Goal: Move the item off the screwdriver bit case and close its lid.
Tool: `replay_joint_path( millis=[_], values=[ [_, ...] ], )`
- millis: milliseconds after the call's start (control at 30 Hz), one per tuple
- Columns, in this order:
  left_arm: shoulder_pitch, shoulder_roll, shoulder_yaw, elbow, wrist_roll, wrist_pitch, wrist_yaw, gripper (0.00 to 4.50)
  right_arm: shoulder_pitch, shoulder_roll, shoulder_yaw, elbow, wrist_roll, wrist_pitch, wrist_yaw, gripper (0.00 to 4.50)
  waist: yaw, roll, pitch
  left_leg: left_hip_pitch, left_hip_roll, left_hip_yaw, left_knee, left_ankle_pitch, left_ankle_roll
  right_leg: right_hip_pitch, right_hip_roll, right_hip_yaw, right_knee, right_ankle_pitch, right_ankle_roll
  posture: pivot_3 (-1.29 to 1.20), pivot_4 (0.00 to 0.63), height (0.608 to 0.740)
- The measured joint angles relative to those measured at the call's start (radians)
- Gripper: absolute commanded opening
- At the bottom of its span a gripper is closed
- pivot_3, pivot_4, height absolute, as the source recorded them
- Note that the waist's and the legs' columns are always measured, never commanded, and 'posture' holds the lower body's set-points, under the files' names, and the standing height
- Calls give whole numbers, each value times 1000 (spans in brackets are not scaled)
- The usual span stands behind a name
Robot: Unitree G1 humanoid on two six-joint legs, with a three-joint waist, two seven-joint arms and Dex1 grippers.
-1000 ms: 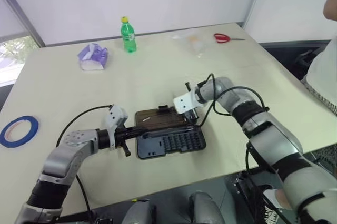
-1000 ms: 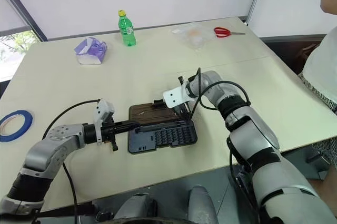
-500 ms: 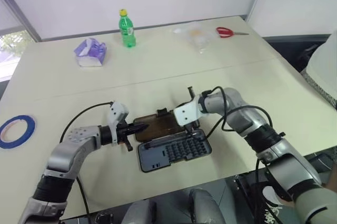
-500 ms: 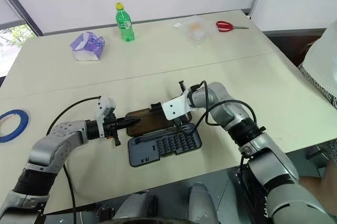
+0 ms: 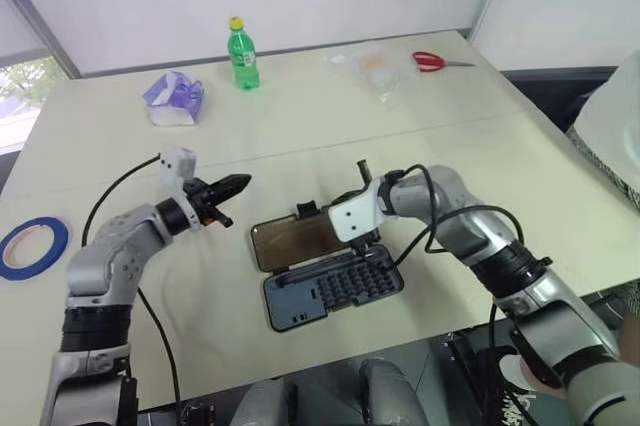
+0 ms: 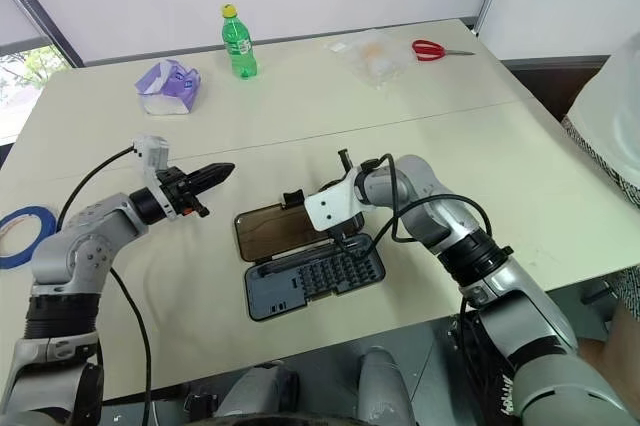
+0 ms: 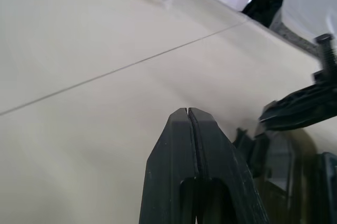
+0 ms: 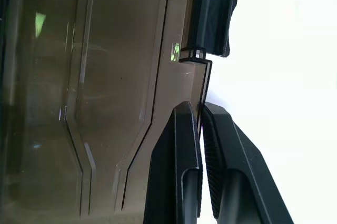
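The case (image 5: 330, 291) lies open on the worktop (image 5: 300, 146), low and just right of centre in the left eye view. Its dark grey tray, with rows of bits, occupies the lower part. The lid (image 5: 300, 242) is folded back flat on the worktop directly above the tray, with its black latch tab (image 5: 307, 210) on the upper long edge.

The right pincer (image 8: 200, 129) is at the right end of the lid. In the right wrist view its fingers (image 8: 179, 161) are pressed together, with the lid's thin edge caught between the tips just beside the latch tab. In the left eye view the white wrist block of this arm covers the lid's right corner.

The left pincer (image 5: 232, 184) is in the air at centre left, well apart from the case, and points towards the right of the frame. Its fingers (image 7: 205, 145) are pressed together on nothing.

Other items on the worktop:
- Green bottle (image 5: 241, 51), upright, at upper centre.
- Purple packet (image 5: 174, 98), at upper left.
- Blue tape roll (image 5: 32, 248), at the left edge.
- Clear bag (image 5: 370, 66) and red scissors (image 5: 432, 63), at upper right.

A person's white sleeve (image 5: 612, 136) is at the right edge.
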Motion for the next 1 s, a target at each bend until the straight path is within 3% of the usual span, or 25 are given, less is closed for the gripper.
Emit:
replay_joint_path(
  millis=[367, 1000],
  values=[
    [13, -2, -179, 129, 156, -118, -117, 0, 2, -26, -15, -81, 13, 68, 8, 132, 2, 0, 1, 0, 0, 0, 0, 0, 0, 0, 0, 0, 0, 0, 0, 0, 150, 740],
    [-12, -49, -203, 173, 165, -118, -206, 0, 10, -28, -90, -168, 70, 232, 37, 132, 4, 0, 1, -1, 0, 0, 1, 0, 0, 0, 0, 0, 0, 0, 0, 0, 150, 740]
  ],
)
